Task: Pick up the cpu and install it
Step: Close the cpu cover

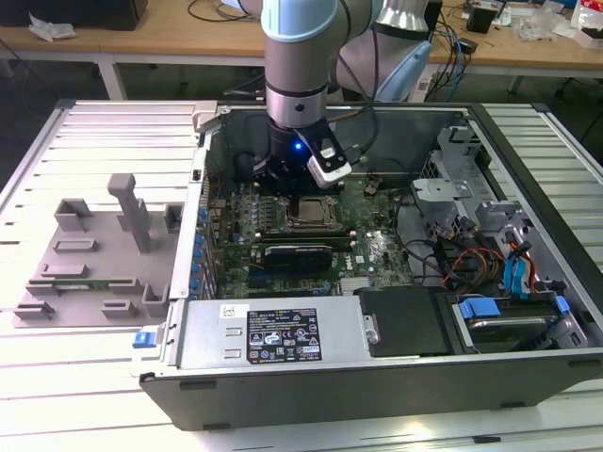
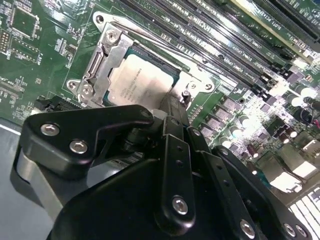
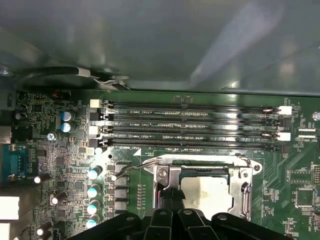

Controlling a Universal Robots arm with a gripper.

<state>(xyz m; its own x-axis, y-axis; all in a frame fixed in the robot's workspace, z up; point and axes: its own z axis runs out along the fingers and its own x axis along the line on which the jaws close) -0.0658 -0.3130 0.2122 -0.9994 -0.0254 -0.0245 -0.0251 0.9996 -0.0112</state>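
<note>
The cpu (image 2: 137, 80) lies flat in the motherboard socket, its silver-grey top showing inside the metal socket frame (image 2: 97, 65). The exterior view has the cpu (image 1: 309, 213) near the middle of the open computer case. My gripper (image 2: 173, 102) hangs just above the socket. Its black fingers are drawn together, and their tips rest at one edge of the chip with nothing between them. In the first wrist view the gripper (image 3: 173, 196) stands beside the cpu (image 3: 207, 192) and the socket frame (image 3: 162, 172). The gripper (image 1: 285, 185) sits under the blue-lit wrist.
Memory slots (image 3: 190, 127) run alongside the socket, near the case wall (image 1: 212, 141). A black card (image 1: 297, 254) lies below the socket. The power supply (image 1: 273, 334) and drive bays with cables (image 1: 490, 273) crowd the case. A grey fixture tray (image 1: 94, 254) stands at the exterior view's left.
</note>
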